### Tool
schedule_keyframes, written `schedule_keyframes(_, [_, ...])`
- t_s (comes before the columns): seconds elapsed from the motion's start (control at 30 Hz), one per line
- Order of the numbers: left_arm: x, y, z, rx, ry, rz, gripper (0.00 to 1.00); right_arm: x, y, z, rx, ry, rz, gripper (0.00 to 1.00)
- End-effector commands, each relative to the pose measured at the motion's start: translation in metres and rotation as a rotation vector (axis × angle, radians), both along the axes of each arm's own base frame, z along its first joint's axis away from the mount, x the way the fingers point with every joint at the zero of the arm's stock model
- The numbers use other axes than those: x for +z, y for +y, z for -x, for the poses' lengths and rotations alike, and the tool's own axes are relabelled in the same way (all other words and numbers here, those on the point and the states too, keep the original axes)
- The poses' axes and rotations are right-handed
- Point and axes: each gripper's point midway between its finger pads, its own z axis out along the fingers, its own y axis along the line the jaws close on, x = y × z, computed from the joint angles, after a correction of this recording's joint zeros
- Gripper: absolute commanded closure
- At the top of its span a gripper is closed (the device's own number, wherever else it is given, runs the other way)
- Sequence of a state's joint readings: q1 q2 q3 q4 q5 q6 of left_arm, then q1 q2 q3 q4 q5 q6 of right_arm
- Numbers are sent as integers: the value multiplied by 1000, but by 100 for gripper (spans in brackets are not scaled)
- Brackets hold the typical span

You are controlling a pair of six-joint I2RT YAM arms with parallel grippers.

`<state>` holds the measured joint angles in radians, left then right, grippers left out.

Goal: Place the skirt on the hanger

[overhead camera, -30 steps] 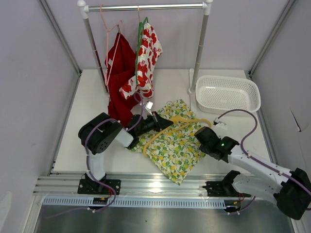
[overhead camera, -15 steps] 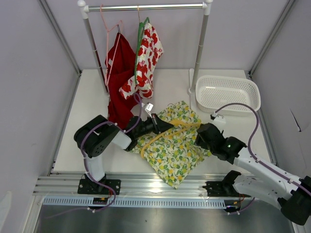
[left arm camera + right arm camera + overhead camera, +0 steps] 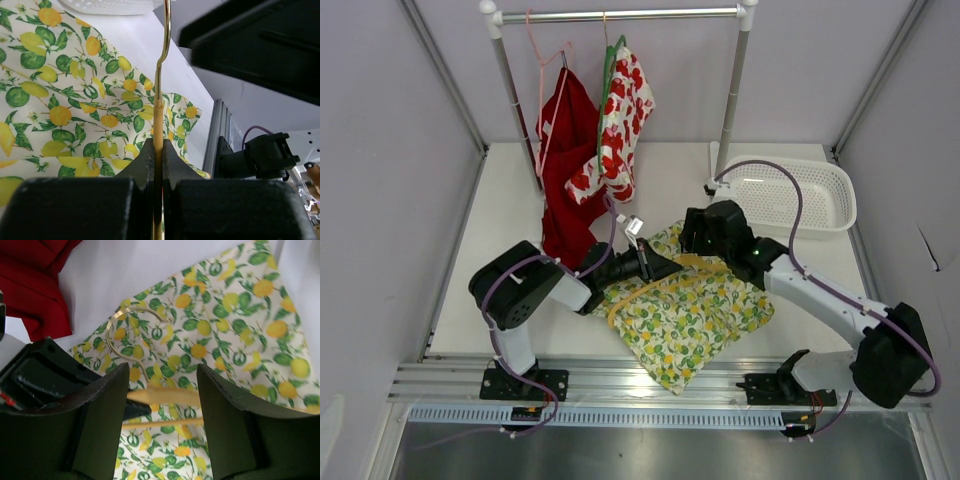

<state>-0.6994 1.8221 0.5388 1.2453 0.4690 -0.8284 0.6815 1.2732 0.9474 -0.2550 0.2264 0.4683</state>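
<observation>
Right claw (image 3: 698, 238) now over hanger (image 3: 165, 396)

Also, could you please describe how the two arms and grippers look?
The left arm and right arm are white links with bulky black joints, each trailing a purple cable. The left gripper and right gripper are black, with two blocky fingers.

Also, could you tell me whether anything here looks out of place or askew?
Yes: the red garment hangs lopsided from the rail, its lower end slumped onto the table. The skirt lies rumpled under the hanger.
</observation>
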Motion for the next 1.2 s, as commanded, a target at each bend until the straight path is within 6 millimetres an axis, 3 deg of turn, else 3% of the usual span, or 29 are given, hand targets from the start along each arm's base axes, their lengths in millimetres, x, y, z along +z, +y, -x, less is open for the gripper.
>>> schedule_keyframes(0.0, [92,-7,4,-32,-335,212,100,22,22,-19,69,-77,-5,37])
schedule_keyframes(0.23, [92,-15,5,-40,-351,179,100,4,29,-20,85,-42,26,39])
schedule_keyframes(0.37, [96,-18,1,-32,-360,168,100,-5,42,-5,125,-28,40,40])
schedule_keyframes(0.53, [91,-19,-2,-28,-349,154,100,5,36,5,80,-60,36,39])
schedule_keyframes(0.7, [91,-20,0,-39,-341,170,100,-1,27,7,71,-55,40,40])
schedule_keyframes(0.9, [94,-20,-3,-27,-352,161,100,-21,22,7,61,-13,97,60])
schedule_keyframes(1.07, [95,-24,-3,-49,-356,139,98,-23,17,6,49,-33,104,85])
schedule_keyframes(1.1, [85,-25,-3,-60,-331,104,96,-21,15,7,54,-42,108,90])
schedule_keyframes(1.17, [85,-25,-4,-65,-323,83,81,-18,16,6,71,-65,100,100])
